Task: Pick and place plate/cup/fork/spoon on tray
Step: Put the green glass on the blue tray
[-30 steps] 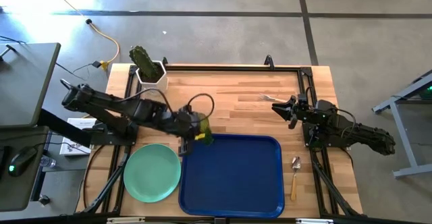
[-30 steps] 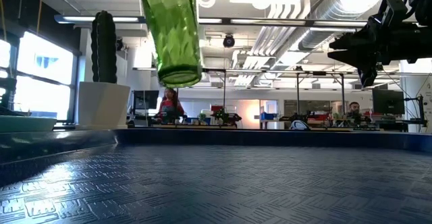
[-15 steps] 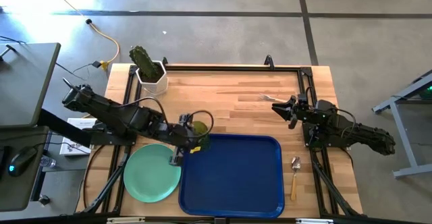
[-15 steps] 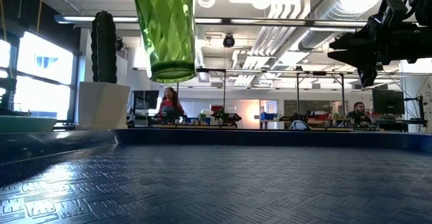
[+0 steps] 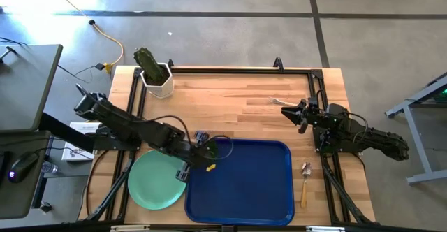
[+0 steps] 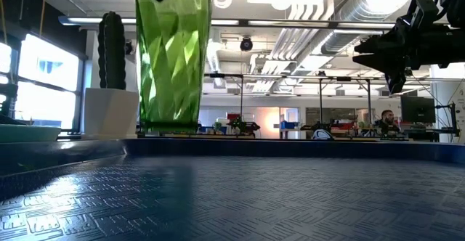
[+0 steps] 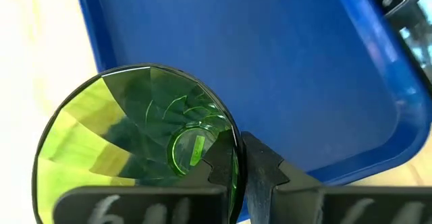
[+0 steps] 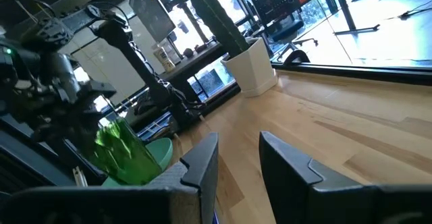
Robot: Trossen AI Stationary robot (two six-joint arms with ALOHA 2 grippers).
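My left gripper (image 5: 204, 154) is shut on the translucent green cup (image 6: 173, 59), which hangs upright just above the far left corner of the dark blue tray (image 5: 244, 190). The mint-green plate (image 5: 155, 182) lies flat on the table left of the tray. The spoon (image 5: 305, 182) lies on the table right of the tray. The fork (image 5: 271, 101) lies on the wood at the far right. My right gripper (image 5: 296, 112) is open and empty, hovering beside the fork. My left gripper pinches the cup's wall at the rim (image 7: 235, 140), one finger (image 7: 219, 173) inside the cup and one (image 7: 266, 177) outside. The fingers come from above, pointing down. The cup hangs upright below them, its base (image 6: 171, 127) clear of the tray floor.
A cactus in a white pot (image 5: 154, 70) stands at the table's far left corner. Black frame rails (image 5: 230, 69) run along the table's far and side edges. The cup and plate also show in the right wrist view (image 8: 125, 153).
My left gripper has moved down and toward the table's near edge with the cup, over the tray's far left corner. The cup has gone from slightly tilted to upright and hangs much lower than before.
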